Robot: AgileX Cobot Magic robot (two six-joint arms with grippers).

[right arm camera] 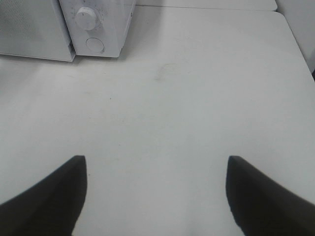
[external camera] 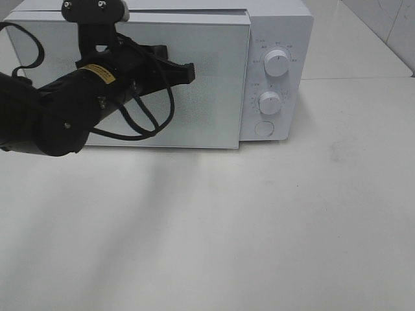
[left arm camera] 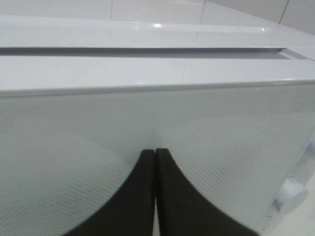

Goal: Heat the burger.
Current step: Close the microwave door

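Standing on the white tabletop (external camera: pixel 259 227) is a microwave (external camera: pixel 214 84).

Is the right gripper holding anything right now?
No, the right gripper stands wide open, with only the table showing between its jaws.

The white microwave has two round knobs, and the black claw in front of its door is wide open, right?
Not quite. The left gripper in front of the microwave's door is shut, not wide open: the left wrist view shows its two fingers pressed together. The rest holds: the microwave is white and has two round knobs.
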